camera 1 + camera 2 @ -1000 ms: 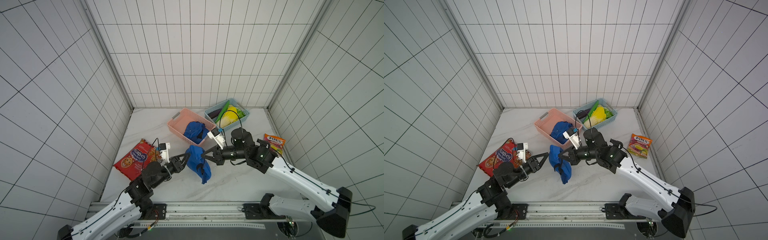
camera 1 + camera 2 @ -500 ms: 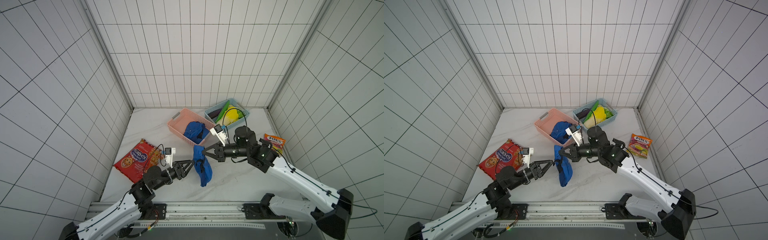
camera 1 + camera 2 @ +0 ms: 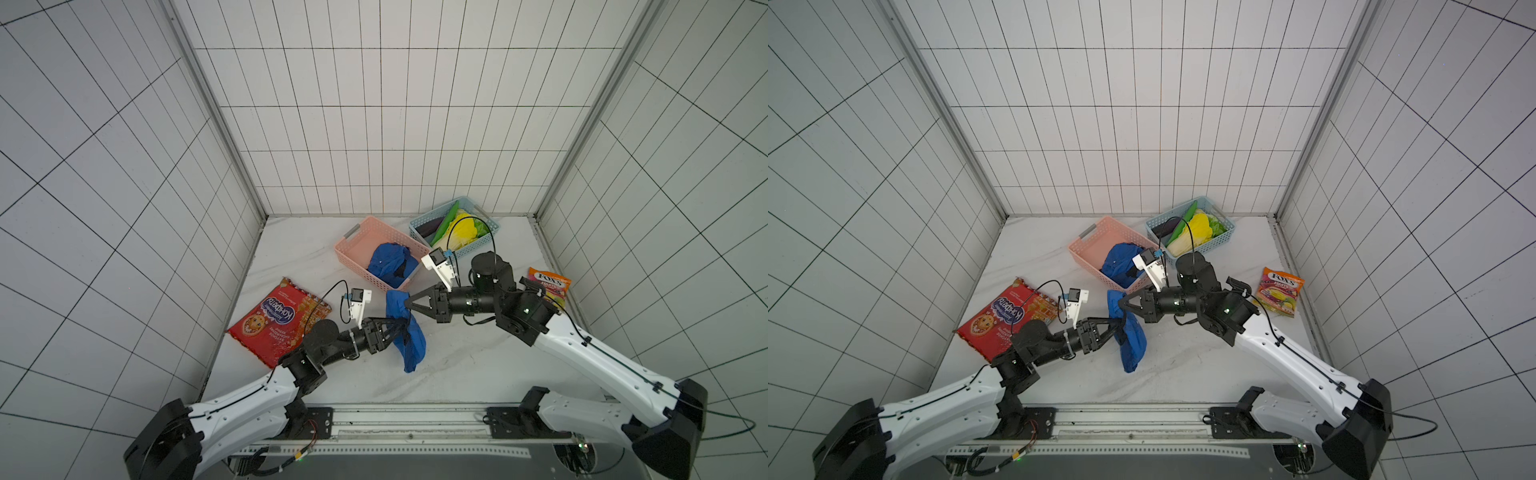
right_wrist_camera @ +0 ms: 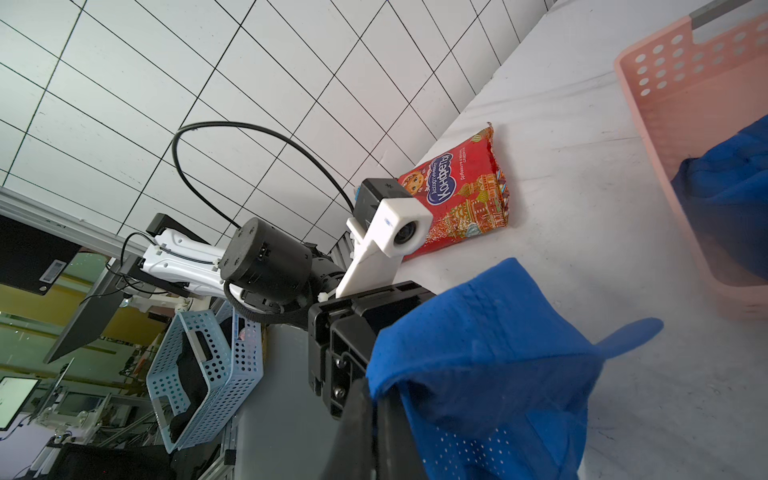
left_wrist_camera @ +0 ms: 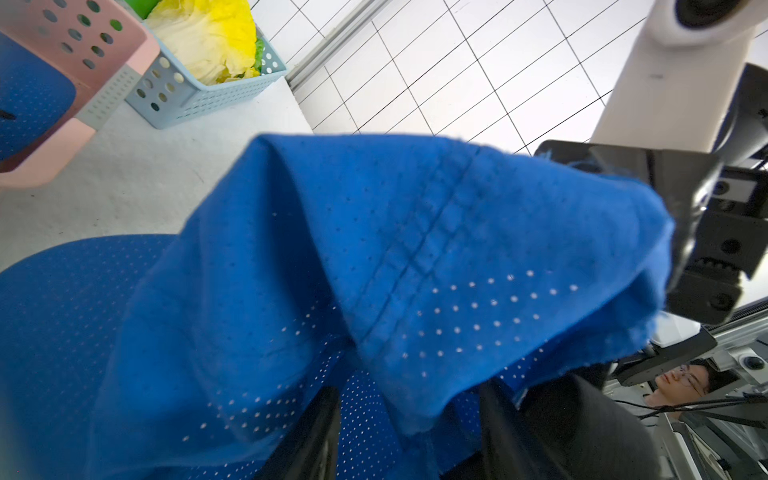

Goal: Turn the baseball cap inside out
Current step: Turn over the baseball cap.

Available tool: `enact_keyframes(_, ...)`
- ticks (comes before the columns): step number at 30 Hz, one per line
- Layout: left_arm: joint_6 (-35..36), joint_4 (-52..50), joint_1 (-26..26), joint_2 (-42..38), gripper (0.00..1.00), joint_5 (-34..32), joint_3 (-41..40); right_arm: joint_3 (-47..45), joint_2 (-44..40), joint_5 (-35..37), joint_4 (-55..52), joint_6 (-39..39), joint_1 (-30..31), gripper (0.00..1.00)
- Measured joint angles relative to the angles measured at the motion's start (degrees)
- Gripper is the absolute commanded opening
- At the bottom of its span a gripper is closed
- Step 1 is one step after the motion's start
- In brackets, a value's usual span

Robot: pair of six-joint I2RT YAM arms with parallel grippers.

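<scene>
The blue baseball cap (image 3: 409, 338) (image 3: 1133, 332) hangs crumpled above the middle of the table, its brim end drooping toward the front. My right gripper (image 3: 407, 306) (image 3: 1122, 303) comes in from the right and is shut on the cap's upper edge; in the right wrist view the fabric edge (image 4: 478, 353) is pinched between its two fingers (image 4: 376, 415). My left gripper (image 3: 394, 328) (image 3: 1113, 328) reaches in from the left, open. Its fingers are spread inside the cap's folds, and perforated cloth (image 5: 415, 249) drapes over them (image 5: 409, 432).
A pink basket (image 3: 357, 245) at the back holds another blue cloth item (image 3: 390, 262). Next to it stands a light blue basket (image 3: 490, 226) of vegetables. A red cookie bag (image 3: 278, 320) lies left, and a candy bag (image 3: 548, 286) lies by the right wall.
The left gripper drew back from the cap half a second ago and has now pushed forward into its folds, jaws a little wider. The right gripper kept its hold, barely moving.
</scene>
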Motion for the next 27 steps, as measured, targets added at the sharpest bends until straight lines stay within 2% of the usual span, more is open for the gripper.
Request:
enact_keyframes(3,-0.24,1.38,0.00,0.00,0.54,0.55,0.00,0.00,-0.02,0.00,0.04,0.20,0.00,0.00)
enact_keyframes(7,-0.48,2.49,0.00,0.15,0.46,0.59,0.00,0.00,-0.02,-0.07,0.09,0.44,-0.22,0.00)
enact_keyframes(15,-1.55,3.30,0.00,0.55,0.01,-1.01,-0.02,-0.26,-0.11,-0.13,0.37,0.94,-0.44,0.00)
enact_keyframes(24,-1.55,-1.86,0.00,-8.15,0.00,-5.55,-1.22,-5.01,-3.23,2.01,0.83,3.04,-5.05,0.00)
enact_keyframes(27,-1.49,-3.78,-0.02,-10.97,0.00,-6.49,-1.46,-7.93,-3.65,2.99,0.79,4.74,-6.75,0.12)
